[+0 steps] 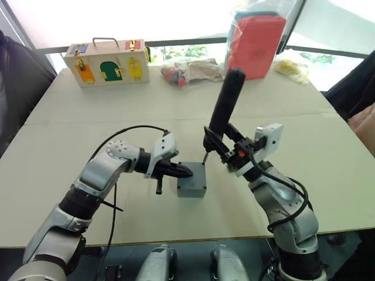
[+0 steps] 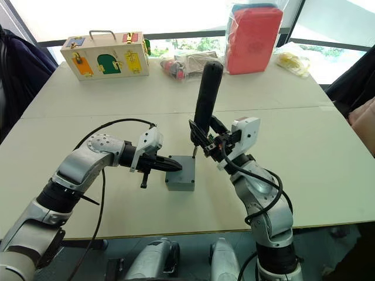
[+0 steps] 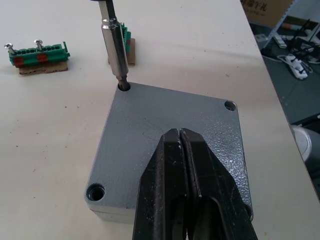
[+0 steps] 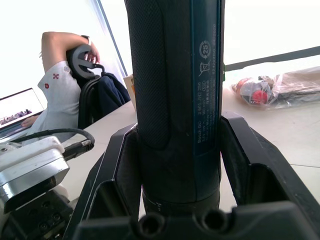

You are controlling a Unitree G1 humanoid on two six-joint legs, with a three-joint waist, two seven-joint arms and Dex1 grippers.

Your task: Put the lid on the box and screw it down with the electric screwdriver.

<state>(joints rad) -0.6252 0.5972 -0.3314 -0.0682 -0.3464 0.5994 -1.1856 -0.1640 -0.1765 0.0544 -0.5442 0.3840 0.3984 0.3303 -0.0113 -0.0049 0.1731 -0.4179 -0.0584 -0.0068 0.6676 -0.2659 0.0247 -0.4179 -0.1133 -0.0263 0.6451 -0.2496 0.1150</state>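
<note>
The grey box [image 1: 191,188] stands mid-table with the lid [image 3: 165,115] lying flat on top, corner holes showing. My left gripper [image 3: 179,134] is shut with nothing in it, and its tips rest on the lid's surface from the left side. Nearly upright, the dark electric screwdriver [image 1: 226,102] is held in my right gripper [image 1: 219,145], which is shut around its lower body. Its metal bit [image 3: 115,45] stands in the lid's far right corner hole. In the right wrist view the screwdriver [image 4: 175,75] sits between the fingers [image 4: 120,175].
A wooden box with coloured doors [image 1: 107,62] stands at the far left. A clear bag of parts [image 1: 187,71], a red package in plastic [image 1: 255,44] and a yellow item [image 1: 291,66] line the far edge. Small green pieces [image 3: 37,51] lie to the right of the box. A seated person [image 4: 60,85] is off to the side.
</note>
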